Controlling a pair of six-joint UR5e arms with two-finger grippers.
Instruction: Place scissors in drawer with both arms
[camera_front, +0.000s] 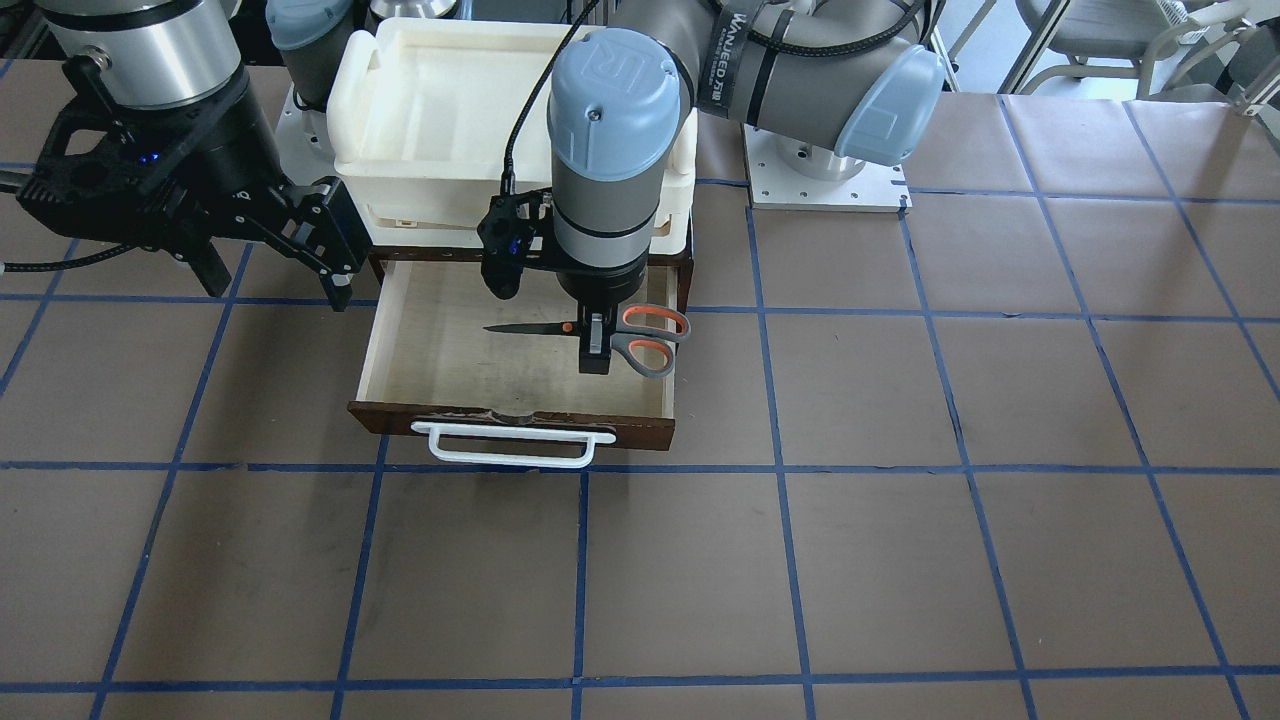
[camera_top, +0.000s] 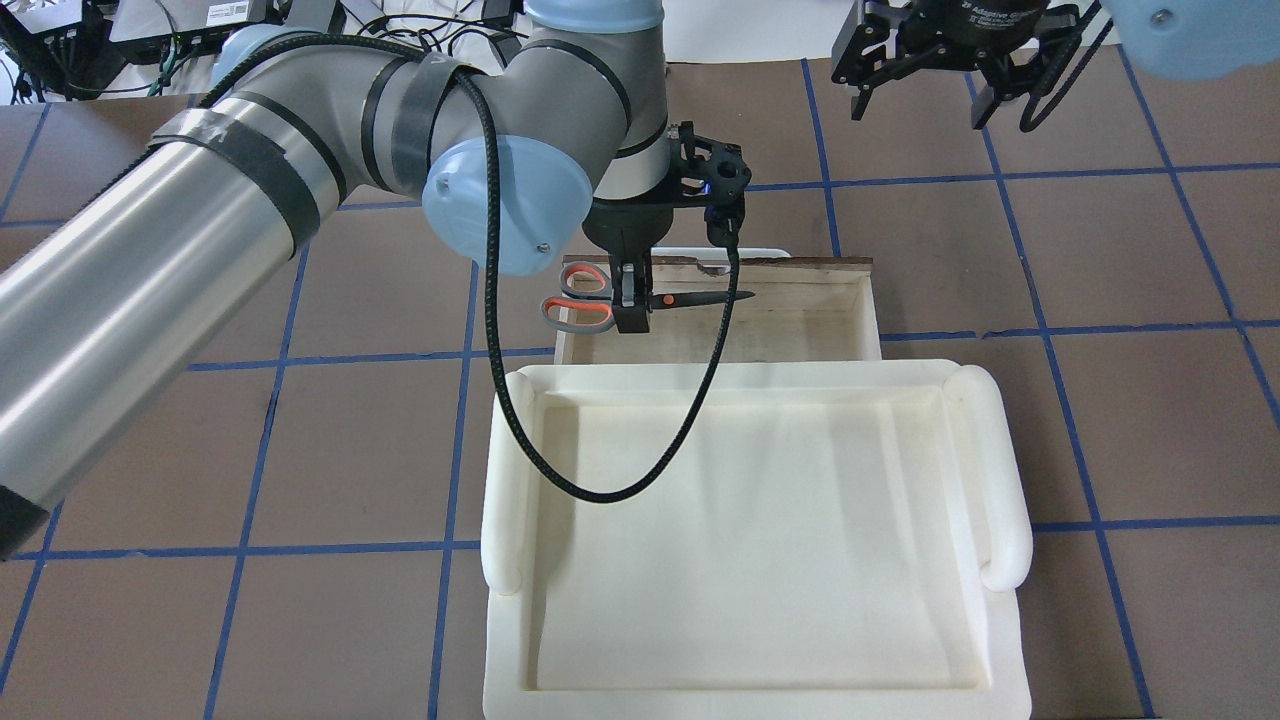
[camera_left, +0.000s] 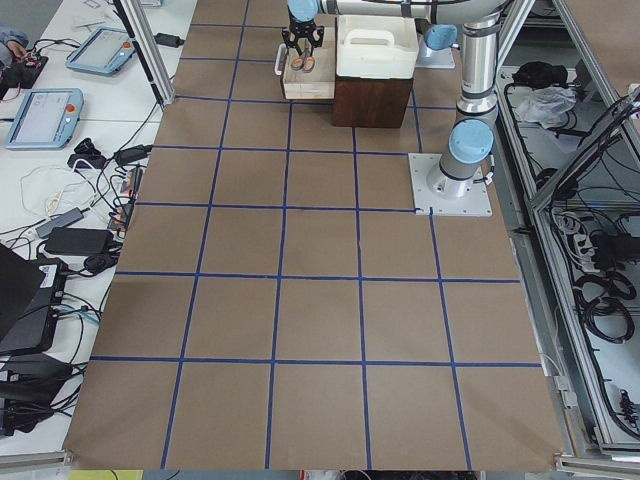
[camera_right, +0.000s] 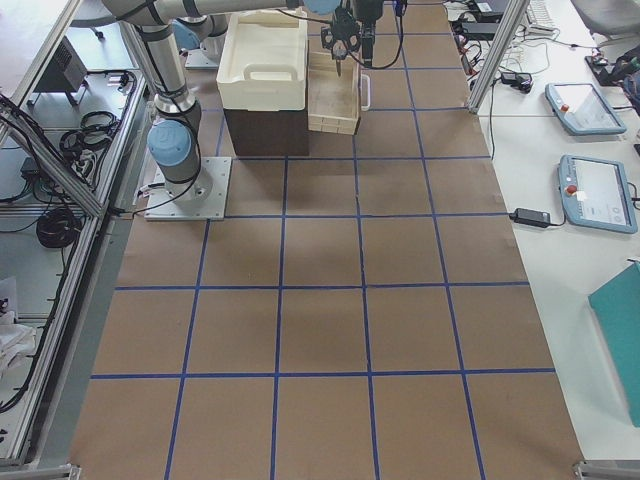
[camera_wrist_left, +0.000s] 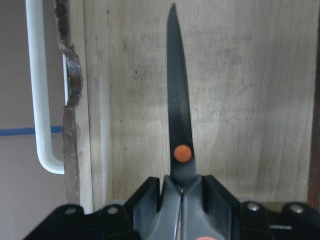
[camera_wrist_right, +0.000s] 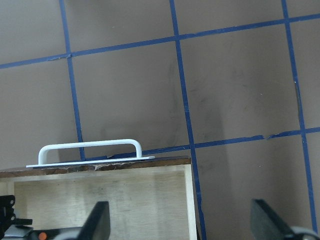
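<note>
The drawer (camera_front: 420, 345) stands pulled open under the cream foam tray, with its white bar handle (camera_front: 510, 445) toward the table's middle. My left gripper (camera_front: 597, 348) is shut on the scissors (camera_front: 650, 338) just behind the orange pivot dot. It holds them level over the pale drawer floor (camera_wrist_left: 250, 100), blade (camera_wrist_left: 177, 100) pointing across the drawer and handles over its side wall. They also show in the overhead view (camera_top: 580, 300). My right gripper (camera_front: 275, 285) is open and empty, beside and above the drawer's other side; its wrist view shows the drawer front (camera_wrist_right: 100, 162) below.
The cream-white foam tray (camera_top: 505, 480) sits on the dark cabinet (camera_left: 370, 100) above the drawer. The left arm's base plate (camera_front: 830, 185) is bolted beside it. Brown table surface with blue tape grid (camera_front: 900, 500) stretches beyond the drawer front.
</note>
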